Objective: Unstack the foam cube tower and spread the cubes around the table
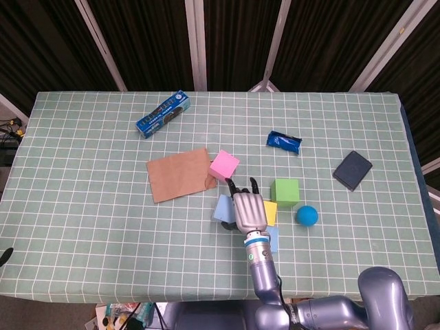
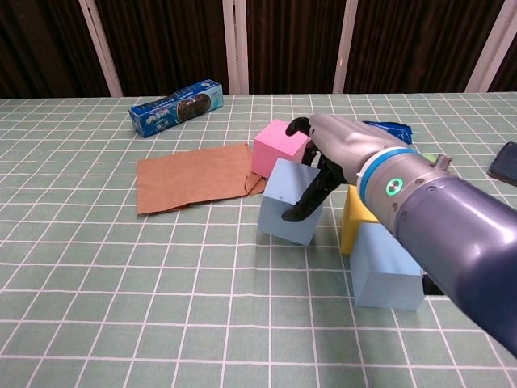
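My right hand (image 1: 248,210) (image 2: 335,149) grips a light blue foam cube (image 1: 221,207) (image 2: 284,214), its fingers wrapped over the cube's top and front face. The cube is tilted and seems slightly off the cloth, just in front of the pink cube (image 1: 224,166) (image 2: 279,148). A yellow cube (image 1: 270,213) (image 2: 355,222) stands to the right of the held one. A second light blue cube (image 1: 272,238) (image 2: 388,267) sits in front of the yellow one, partly hidden by my forearm. The green cube (image 1: 284,191) stands apart, further right. Only a fingertip of my left hand shows, at the left edge.
A brown paper sheet (image 1: 179,174) (image 2: 194,178) lies left of the pink cube. A blue cookie box (image 1: 162,113) (image 2: 178,107) sits far left. A blue ball (image 1: 306,215), a blue packet (image 1: 284,141) and a dark wallet (image 1: 352,170) occupy the right side.
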You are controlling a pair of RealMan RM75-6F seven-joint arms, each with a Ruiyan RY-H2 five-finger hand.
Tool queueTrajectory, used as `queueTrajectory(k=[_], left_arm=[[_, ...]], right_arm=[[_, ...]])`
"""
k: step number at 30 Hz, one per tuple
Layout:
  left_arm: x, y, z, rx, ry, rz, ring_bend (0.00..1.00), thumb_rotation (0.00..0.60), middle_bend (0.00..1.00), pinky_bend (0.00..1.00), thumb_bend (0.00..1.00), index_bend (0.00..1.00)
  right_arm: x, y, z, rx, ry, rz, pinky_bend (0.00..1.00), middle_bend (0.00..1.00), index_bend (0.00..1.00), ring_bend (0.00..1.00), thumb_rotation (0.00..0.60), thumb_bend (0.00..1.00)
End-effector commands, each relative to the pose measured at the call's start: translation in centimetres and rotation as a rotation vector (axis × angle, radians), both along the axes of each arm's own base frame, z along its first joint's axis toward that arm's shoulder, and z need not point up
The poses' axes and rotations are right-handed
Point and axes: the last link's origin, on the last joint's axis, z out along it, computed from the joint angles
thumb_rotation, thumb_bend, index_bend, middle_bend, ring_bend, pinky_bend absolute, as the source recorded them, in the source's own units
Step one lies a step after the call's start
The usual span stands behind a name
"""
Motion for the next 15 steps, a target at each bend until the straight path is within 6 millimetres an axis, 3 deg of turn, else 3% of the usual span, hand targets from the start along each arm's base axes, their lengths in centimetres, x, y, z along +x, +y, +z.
queueTrajectory(k=[1, 9, 15], left_arm=[[0.0, -0.1, 0.0, 0.0, -0.003, -0.002, 0.0, 0.6, 0.0, 0.02, 0.3, 0.11], [-0.1, -0.1, 0.2, -0.001, -0.011, 0.008, 0.0, 0.6, 0.0, 0.02, 0.3, 0.12], [-0.1, 0.1, 0.0, -0.017, -0.006, 0.005, 0.0, 0.6, 0.0, 0.02, 0.31, 0.12]], right_arm=[[0.9, 0.6, 0.1, 0.013, -0.019, 0.012, 0.0, 0.61, 0.14, 0.37, 0.6, 0.19], [4.7, 2.7, -1.7, 0.069, -0.027, 0.063, 0.0, 0.61, 0.14, 0.37, 0.6, 0.19], [7.2, 2.7, -4.1, 0.049, 0.003, 0.091, 0.0, 0.61, 0.14, 0.37, 0.6, 0.19]])
